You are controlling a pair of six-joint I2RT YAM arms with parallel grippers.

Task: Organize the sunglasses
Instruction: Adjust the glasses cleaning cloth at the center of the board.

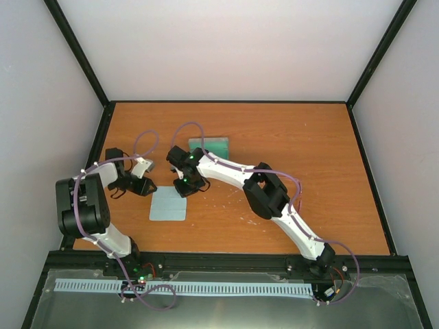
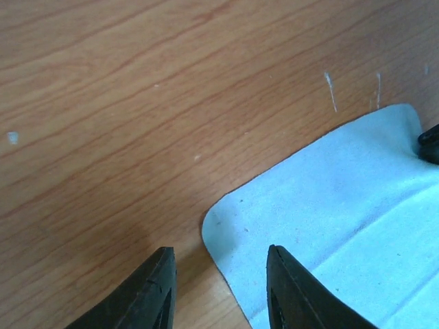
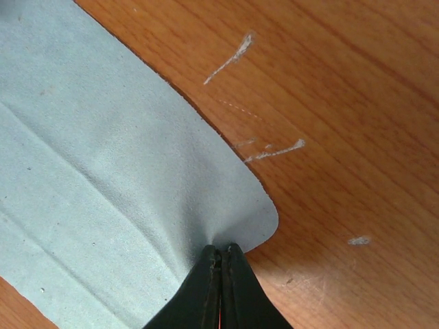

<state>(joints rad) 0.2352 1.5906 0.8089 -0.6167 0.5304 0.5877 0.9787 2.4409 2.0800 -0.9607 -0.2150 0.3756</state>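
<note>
The pale blue-grey cloth (image 1: 168,205) lies flat on the wooden table (image 1: 309,171) between the arms. My right gripper (image 1: 184,190) is shut on the cloth's far right corner; in the right wrist view the fingertips (image 3: 221,248) pinch the cloth (image 3: 103,171) beside that corner. My left gripper (image 1: 147,186) is open and low at the cloth's far left corner; in the left wrist view its fingertips (image 2: 219,250) straddle the corner of the cloth (image 2: 329,199). The grey case (image 1: 211,144) with green inside lies behind the right gripper. The sunglasses are out of view.
Black frame posts and pale walls enclose the table on the left, right and back. The right arm (image 1: 267,192) stretches diagonally across the table's middle. White scuff marks (image 3: 271,152) mark the wood next to the cloth.
</note>
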